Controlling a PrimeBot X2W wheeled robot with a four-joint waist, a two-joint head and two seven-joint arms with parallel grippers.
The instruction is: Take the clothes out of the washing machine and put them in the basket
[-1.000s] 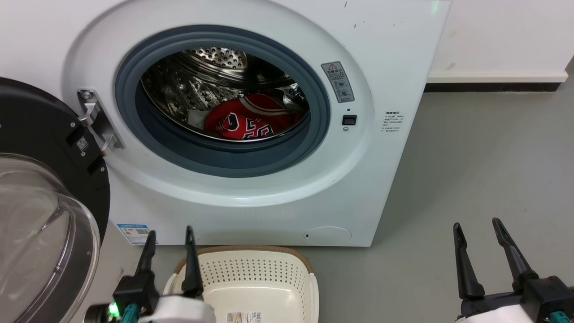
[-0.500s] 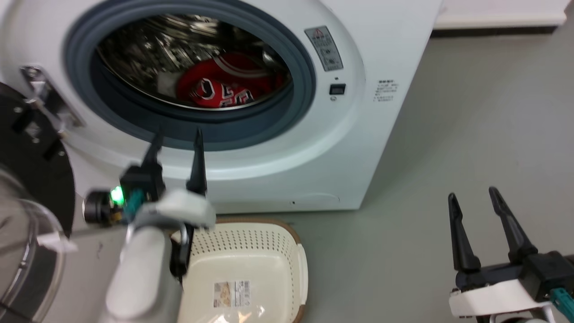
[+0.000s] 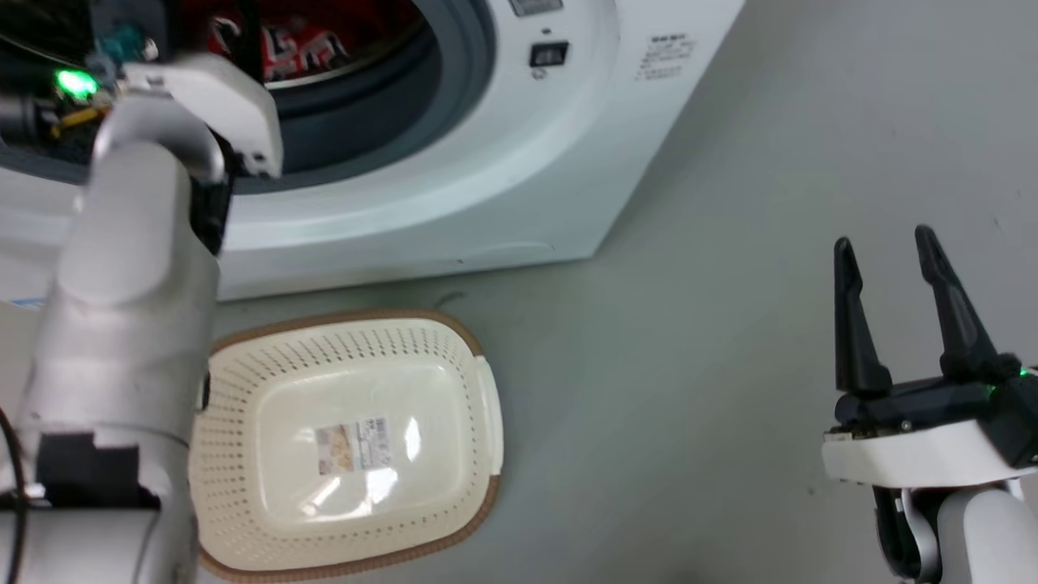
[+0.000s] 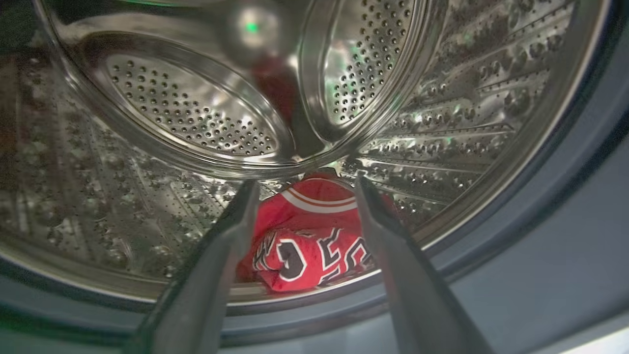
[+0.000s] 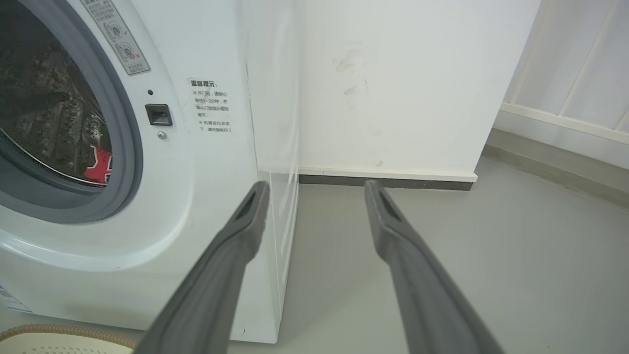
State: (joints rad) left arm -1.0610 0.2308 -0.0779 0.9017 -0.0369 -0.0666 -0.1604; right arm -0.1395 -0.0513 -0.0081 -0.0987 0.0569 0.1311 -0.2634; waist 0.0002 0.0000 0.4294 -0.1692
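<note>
The washing machine (image 3: 503, 162) stands on a grey floor (image 3: 689, 365) with its round porthole uncovered. Its grey seal (image 3: 454, 73) surrounds a perforated steel drum (image 4: 196, 108).

In the head view, the pale left forearm (image 3: 122, 324) reaches up the left side to the lower edge of the porthole. A green lamp is lit at its wrist.

The basket (image 3: 349, 438) sits on the floor just in front of the machine, below the porthole and beside the left forearm. It is cream with a brown rim. It contains nothing, and the label (image 3: 350, 444) on its bottom is visible.

The right gripper (image 3: 884, 238) hangs over bare floor, well apart from the machine and the basket. Its two dark fingers are spread wide and hold nothing.

The left gripper (image 4: 305, 181) points into the drum. Its fingers are spread wide and nothing is between them. Whether the tips have passed the seal cannot be told.

The clothes (image 4: 304, 246) lie in a heap at the bottom of the drum, near the front lip. The wrist view shows them between the two left fingers, farther in. They are red, with black-and-white lettering and white-striped trim.
</note>
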